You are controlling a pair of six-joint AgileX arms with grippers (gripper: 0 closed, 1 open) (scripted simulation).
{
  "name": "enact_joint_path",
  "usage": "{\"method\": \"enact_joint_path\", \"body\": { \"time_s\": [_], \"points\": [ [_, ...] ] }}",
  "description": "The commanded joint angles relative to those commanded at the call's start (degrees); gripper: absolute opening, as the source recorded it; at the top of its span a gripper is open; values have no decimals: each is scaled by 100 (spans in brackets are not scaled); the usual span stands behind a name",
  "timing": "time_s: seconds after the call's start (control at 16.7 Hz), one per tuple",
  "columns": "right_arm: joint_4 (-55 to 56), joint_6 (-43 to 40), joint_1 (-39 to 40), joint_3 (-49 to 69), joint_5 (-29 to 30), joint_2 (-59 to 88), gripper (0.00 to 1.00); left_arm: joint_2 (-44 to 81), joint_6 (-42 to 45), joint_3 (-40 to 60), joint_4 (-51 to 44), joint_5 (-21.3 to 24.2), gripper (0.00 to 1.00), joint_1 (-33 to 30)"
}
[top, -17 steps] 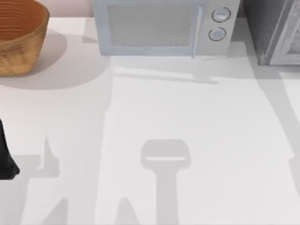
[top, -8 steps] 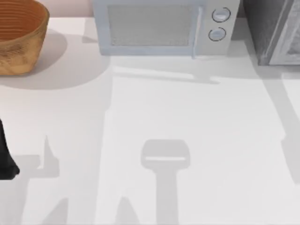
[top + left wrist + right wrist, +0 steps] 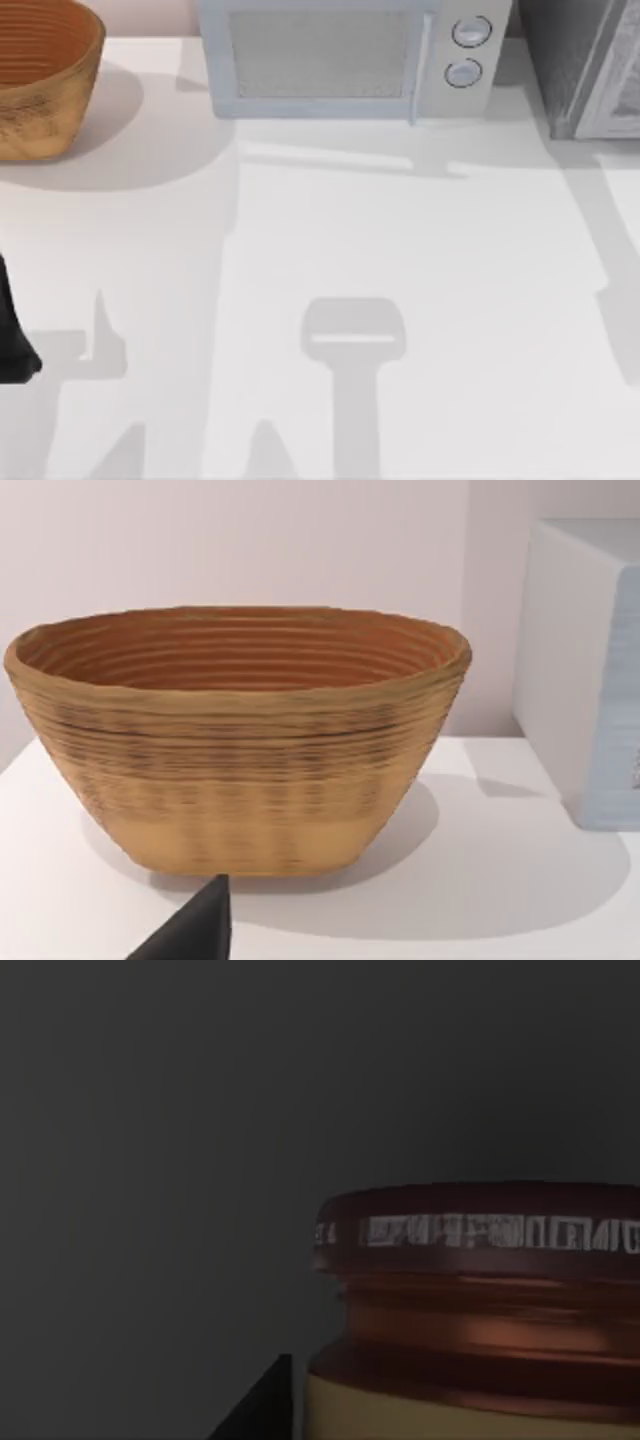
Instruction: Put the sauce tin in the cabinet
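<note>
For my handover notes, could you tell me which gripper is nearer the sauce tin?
Right. The right wrist view has the sauce tin close up against a dark backdrop, beside a finger. The left arm sits parked at the table's left edge, facing the basket.

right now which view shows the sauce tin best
The right wrist view: the tin sits close up, its maroon lid rim and pale label top showing against a dark grey backdrop. The top view has the cabinet at the table's right, no tin. The left wrist view faces the basket.
</note>
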Motion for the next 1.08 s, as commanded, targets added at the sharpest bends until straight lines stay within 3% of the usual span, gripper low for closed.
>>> {"method": "enact_joint_path", "body": {
  "time_s": [0.72, 1.08],
  "points": [
    [0, 0, 0, 0, 0, 0, 98, 0, 0, 0, 0, 0, 100, 0],
    [0, 0, 0, 0, 0, 0, 100, 0, 0, 0, 0, 0, 100, 0]
  ]
}}
